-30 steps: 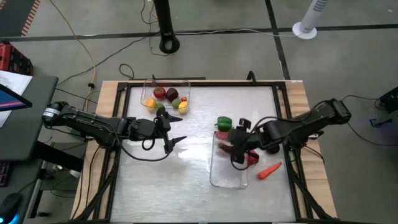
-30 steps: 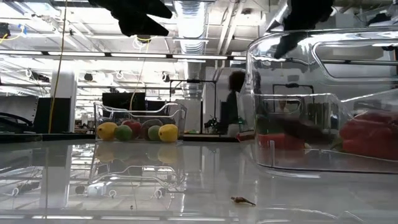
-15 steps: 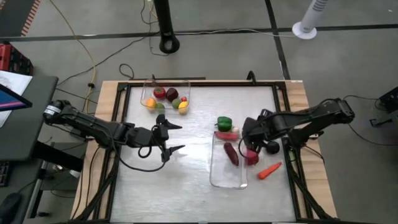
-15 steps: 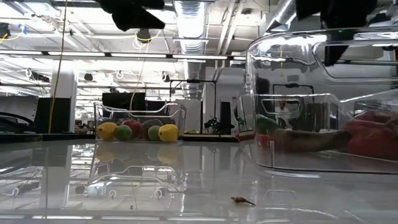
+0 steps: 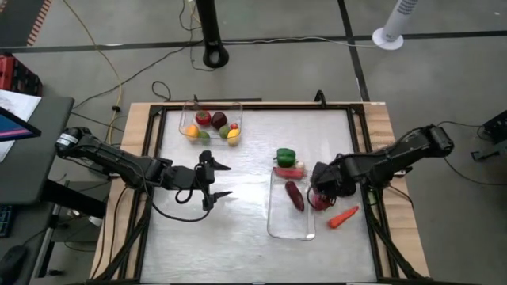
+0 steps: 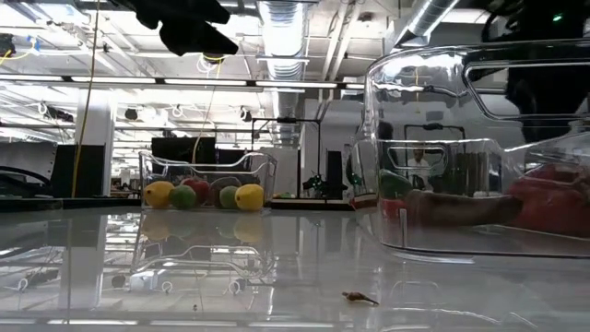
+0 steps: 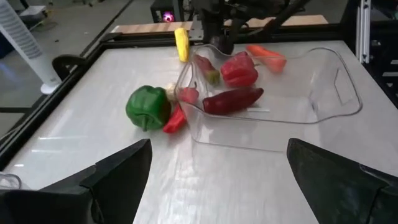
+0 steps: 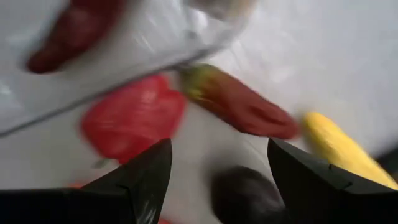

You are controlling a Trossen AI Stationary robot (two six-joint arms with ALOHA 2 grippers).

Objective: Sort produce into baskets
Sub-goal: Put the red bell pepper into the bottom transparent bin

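Since the frame a second back, the right gripper (image 5: 320, 184) has drawn out of the near basket (image 5: 290, 204) to its right-hand rim, and a maroon piece (image 5: 294, 195) now lies loose inside. The left gripper (image 5: 216, 180) has shifted slightly toward the table's near side.

Near: the table (image 5: 222, 237) has a pale glossy top in a black frame that mirrors the ceiling lights. The near basket, clear plastic, holds the maroon piece; a red piece (image 7: 239, 69) lies just outside its right wall. An orange carrot (image 5: 344, 217) lies on the table just beyond the basket's right wall. A green pepper (image 5: 285, 155) and a red chili (image 7: 175, 121) lie on the table by the basket's far end.

Middle: the left gripper hangs over bare table with fingers spread wide and nothing between them. The right gripper's fingers stand apart with nothing clamped.

Far: the second basket (image 5: 211, 125) at the table's far edge holds round pieces in red, maroon, green and yellow. Beyond it is grey floor, a black post base (image 5: 215, 56) and a white fan base (image 5: 389, 36).

Hard to make out: the right wrist view is smeared; a yellow piece (image 8: 342, 149) and a dark round shape (image 8: 245, 196) show without clear outline.
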